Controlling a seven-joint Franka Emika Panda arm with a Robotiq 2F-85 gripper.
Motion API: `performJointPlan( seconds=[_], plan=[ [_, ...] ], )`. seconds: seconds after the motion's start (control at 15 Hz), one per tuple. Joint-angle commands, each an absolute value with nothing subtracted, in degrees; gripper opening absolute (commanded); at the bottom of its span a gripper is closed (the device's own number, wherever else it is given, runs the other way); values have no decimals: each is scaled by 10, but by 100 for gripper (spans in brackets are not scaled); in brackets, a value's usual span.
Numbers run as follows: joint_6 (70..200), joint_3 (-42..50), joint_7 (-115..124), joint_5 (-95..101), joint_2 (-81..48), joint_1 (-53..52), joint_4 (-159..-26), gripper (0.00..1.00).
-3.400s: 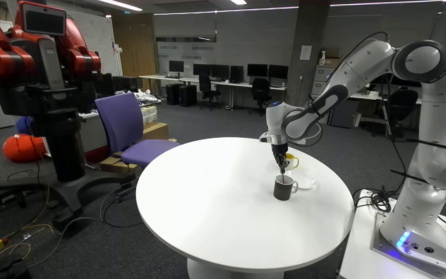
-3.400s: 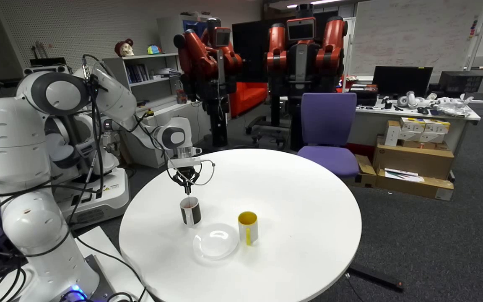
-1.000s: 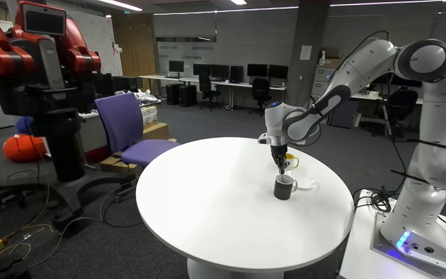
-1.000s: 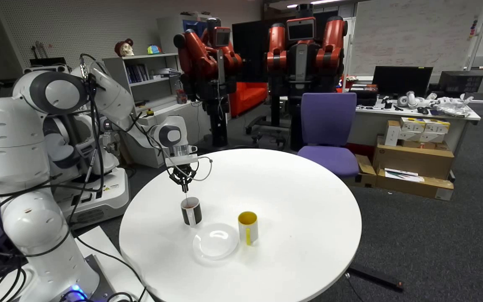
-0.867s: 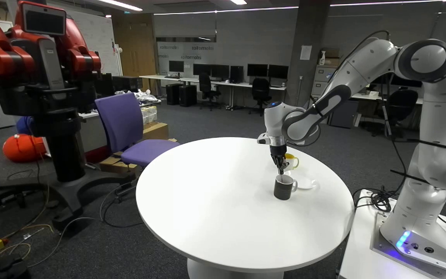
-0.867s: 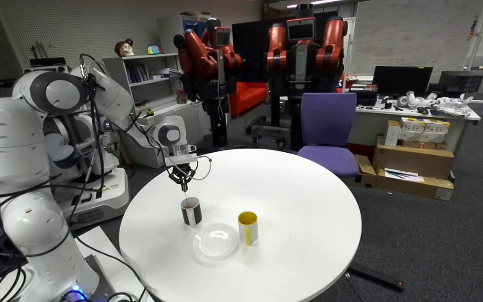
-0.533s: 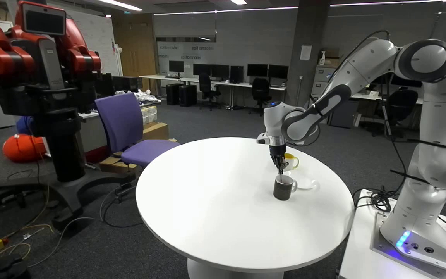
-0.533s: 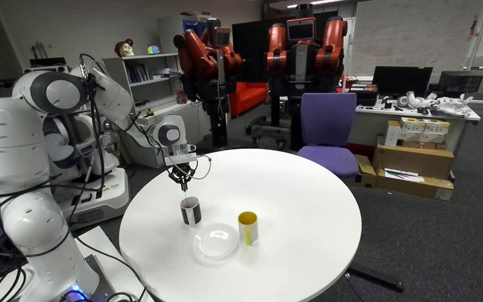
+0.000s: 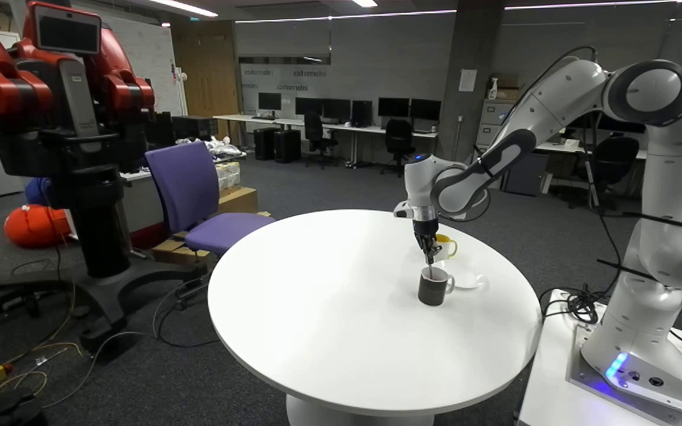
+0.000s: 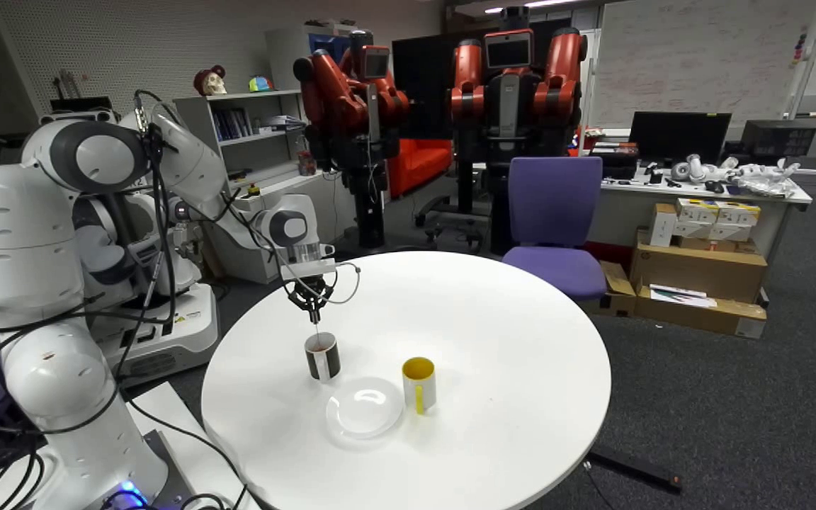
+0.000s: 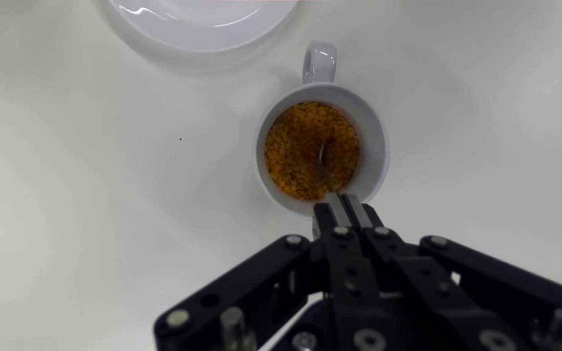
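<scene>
Across the round tabletop [image 9: 317,307] sits a white plate [image 10: 364,407], cropped by the wrist view's top edge. Next, the pincer [image 11: 344,200], squeezed tight above the upright dark mug [image 9: 433,290]! And pinched there, a slim utensil [image 9: 430,273], hard to make out, its lower end mostly lost in the mug's murky amber liquid [image 11: 295,156].

The thin rod [image 9: 431,272] ends hidden inside the mug [image 9: 433,291], and the wrist view crops the plate [image 11: 203,36].
</scene>
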State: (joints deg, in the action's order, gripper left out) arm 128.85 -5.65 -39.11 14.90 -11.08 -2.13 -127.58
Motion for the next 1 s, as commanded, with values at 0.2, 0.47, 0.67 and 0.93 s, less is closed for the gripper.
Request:
performJointPlan(
  seconds=[0.2,0.47,0.67,0.93],
  plan=[
    [1287,-47,-389,159,-92,-19,-1288,1],
    [1289,-49,-394,153,-95,-20,-1285,1],
    [1278,-52,-400,145,-93,-20,-1282,1],
    [1273,-54,-401,141,-89,-20,-1283,1]
  ],
)
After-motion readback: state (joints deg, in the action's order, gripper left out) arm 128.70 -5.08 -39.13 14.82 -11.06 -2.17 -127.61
